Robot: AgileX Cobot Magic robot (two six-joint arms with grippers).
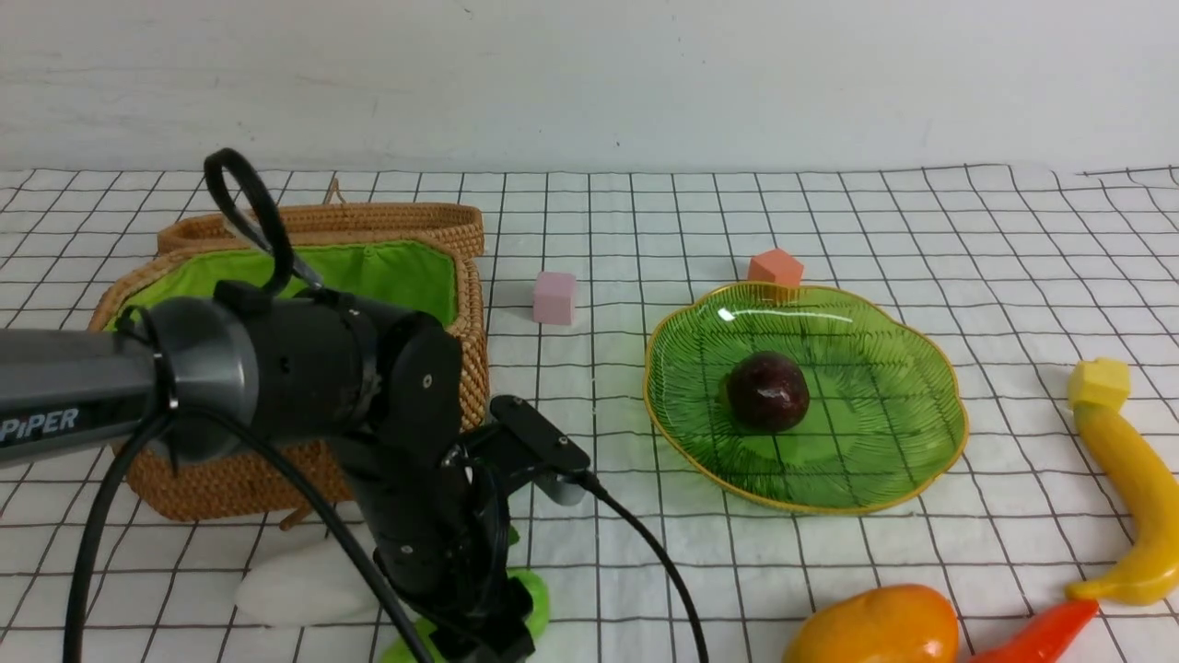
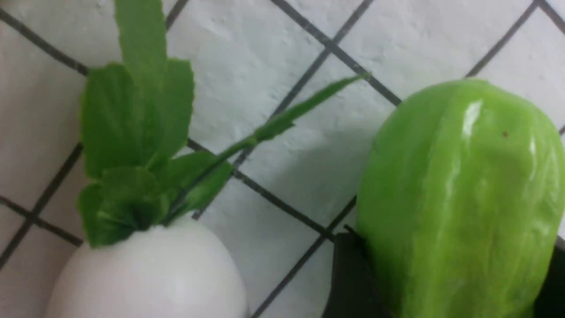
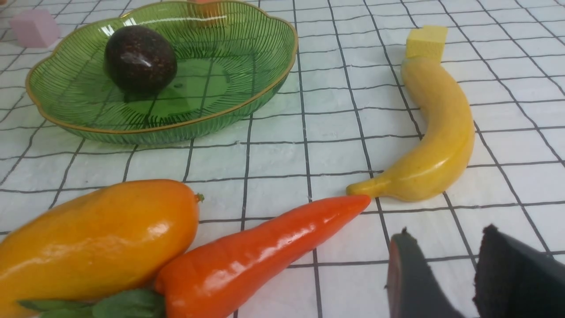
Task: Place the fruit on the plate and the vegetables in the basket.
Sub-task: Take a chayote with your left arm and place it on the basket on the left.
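My left gripper (image 2: 452,247) is down at the near edge of the cloth, its dark fingers (image 2: 348,274) pressed on both sides of the stubby green cucumber (image 2: 459,198). The white radish (image 2: 150,274) with green leaves lies just beside it. The wicker basket (image 1: 474,313) stands open behind my left arm. The green plate (image 1: 921,460) holds the dark maroon fruit (image 1: 767,390). The mango (image 3: 97,238), red chili (image 3: 265,247) and banana (image 3: 441,132) lie on the cloth in front of my right gripper (image 3: 446,234), which is open and holds nothing.
A pink cube (image 1: 554,297) sits between basket and plate. An orange cube (image 1: 776,267) is behind the plate. A yellow cube (image 1: 1099,382) touches the banana's far end. My left arm and its cable hide the basket's front.
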